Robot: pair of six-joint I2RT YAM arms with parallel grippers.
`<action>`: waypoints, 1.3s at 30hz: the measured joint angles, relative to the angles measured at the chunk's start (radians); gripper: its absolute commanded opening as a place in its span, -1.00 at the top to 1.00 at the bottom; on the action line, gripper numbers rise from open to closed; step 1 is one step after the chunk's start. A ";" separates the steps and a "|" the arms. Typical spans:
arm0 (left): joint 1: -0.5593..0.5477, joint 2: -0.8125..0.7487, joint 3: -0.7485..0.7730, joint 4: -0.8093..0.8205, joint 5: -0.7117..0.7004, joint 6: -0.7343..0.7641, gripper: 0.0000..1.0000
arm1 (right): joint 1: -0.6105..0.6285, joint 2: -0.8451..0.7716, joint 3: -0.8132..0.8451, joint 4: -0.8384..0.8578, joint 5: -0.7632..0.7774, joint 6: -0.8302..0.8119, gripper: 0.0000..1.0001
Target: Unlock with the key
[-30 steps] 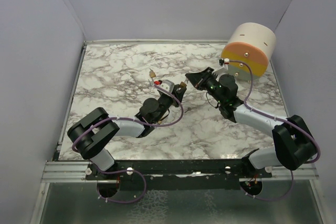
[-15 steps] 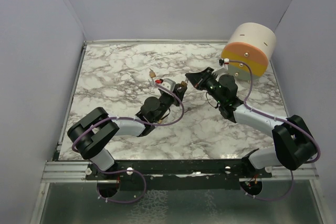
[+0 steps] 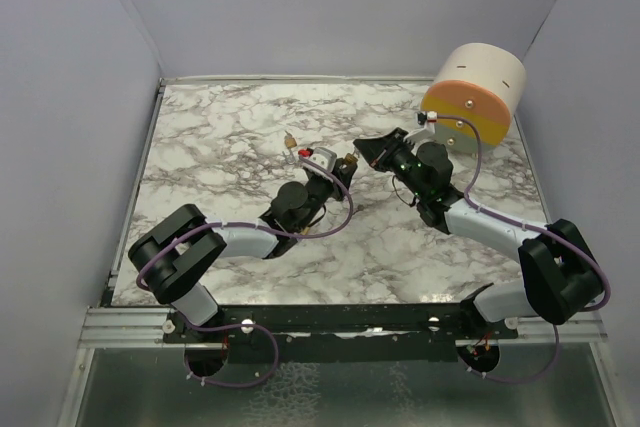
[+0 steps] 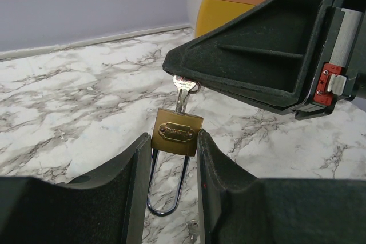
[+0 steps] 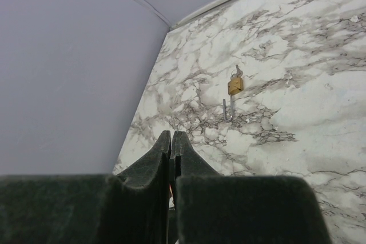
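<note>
Padlock [image 4: 177, 132]: the brass body sits between the left fingers [image 4: 173, 136], which are closed to its width and press on both flanks. Key [image 4: 182, 96] stands in the keyway, its head pinched at the tips of the right fingers [image 5: 172, 141], which are nearly together. Both meet near the middle of the worktop [image 3: 230, 117], well apart from the walls. Orange-faced drum [image 3: 475, 97] stands at the far right corner. Second brass lock [image 5: 235, 86] lies apart on the marble. The padlock's long axis runs between the two arms, with shackle [image 4: 166, 195] toward the left wrist and keyway toward the right.
</note>
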 measured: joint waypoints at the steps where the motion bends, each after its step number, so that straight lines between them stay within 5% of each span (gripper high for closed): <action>1: 0.000 0.000 0.000 -0.001 -0.004 0.000 1.00 | 0.000 0.000 -0.001 0.000 0.000 0.000 0.99; 39: -0.001 -0.012 0.037 -0.055 0.012 0.053 1.00 | 0.000 0.007 0.006 -0.010 -0.013 -0.011 0.98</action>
